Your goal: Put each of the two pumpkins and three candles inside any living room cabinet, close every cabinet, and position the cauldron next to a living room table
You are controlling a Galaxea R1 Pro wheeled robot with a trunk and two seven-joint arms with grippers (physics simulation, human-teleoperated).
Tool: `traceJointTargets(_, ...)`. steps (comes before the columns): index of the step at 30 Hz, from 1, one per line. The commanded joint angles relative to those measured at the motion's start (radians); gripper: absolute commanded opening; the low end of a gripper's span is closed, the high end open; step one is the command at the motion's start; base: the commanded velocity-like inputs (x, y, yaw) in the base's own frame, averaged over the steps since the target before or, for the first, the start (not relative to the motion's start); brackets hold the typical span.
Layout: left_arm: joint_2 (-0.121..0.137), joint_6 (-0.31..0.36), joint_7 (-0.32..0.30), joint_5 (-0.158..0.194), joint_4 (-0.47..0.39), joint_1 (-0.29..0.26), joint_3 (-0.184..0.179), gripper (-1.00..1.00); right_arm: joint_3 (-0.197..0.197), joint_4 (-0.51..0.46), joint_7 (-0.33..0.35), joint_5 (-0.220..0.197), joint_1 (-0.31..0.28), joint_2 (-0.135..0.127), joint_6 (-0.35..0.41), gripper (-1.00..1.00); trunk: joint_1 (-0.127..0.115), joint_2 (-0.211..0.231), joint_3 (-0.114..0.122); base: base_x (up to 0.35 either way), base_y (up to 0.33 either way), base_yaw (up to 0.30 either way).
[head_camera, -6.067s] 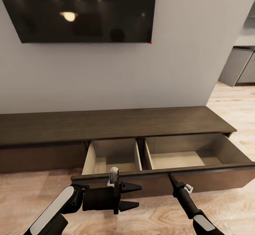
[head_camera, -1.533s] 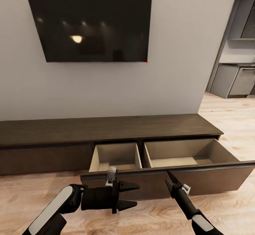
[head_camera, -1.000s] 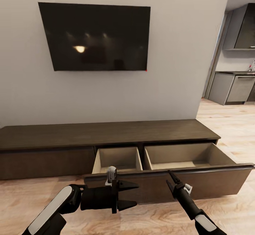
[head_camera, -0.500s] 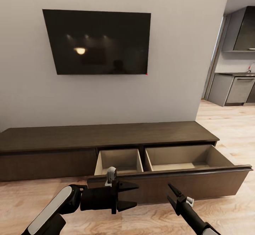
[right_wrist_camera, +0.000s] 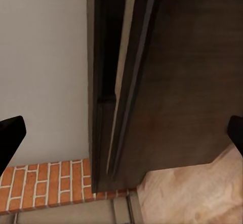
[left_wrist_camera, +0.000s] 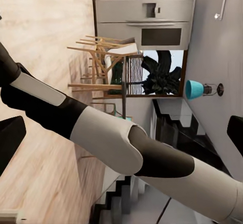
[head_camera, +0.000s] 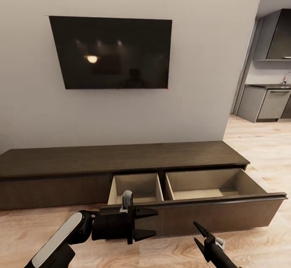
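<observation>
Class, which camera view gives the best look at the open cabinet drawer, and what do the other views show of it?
The head view is best: the cabinet shows whole, with its pulled-out drawer and both pale compartments visible. The right wrist view shows a close, partial slice of the dark drawer front and its gap. The left wrist view faces dining chairs instead.

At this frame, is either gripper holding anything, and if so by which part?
Nothing is held. The left gripper and the right gripper are both open and empty in front of the cabinet, whose pulled-out drawer neither one touches.
</observation>
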Motion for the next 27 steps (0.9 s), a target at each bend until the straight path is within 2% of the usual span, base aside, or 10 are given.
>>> traceJointTargets(1, 0.001, 0.000, 0.010, 0.010, -0.001, -0.001, -0.001, 1.00, 0.008, 0.004, 0.005, -0.011, -0.001, 0.000, 0.008, 1.00, -0.004, 0.007, 0.002, 0.000, 0.000, 0.000)
traceJointTargets(11, 0.001, 0.000, 0.010, 0.009, -0.001, -0.001, -0.001, 1.00, 0.008, 0.005, 0.004, -0.011, 0.001, 0.000, -0.028, 1.00, -0.042, 0.077, 0.034, -0.018, 0.011, 0.000)
traceJointTargets(22, 0.001, 0.000, 0.010, 0.009, -0.001, -0.001, -0.001, 1.00, 0.008, 0.017, 0.002, -0.011, 0.001, 0.000, -0.039, 1.00, -0.085, 0.154, 0.068, -0.256, 0.166, 0.003)
traceJointTargets(27, 0.001, 0.000, 0.010, 0.008, -0.001, -0.001, -0.001, 1.00, 0.007, 0.017, 0.000, -0.012, 0.001, 0.001, -0.035, 1.00, -0.104, 0.189, 0.084, -0.287, 0.186, 0.177)
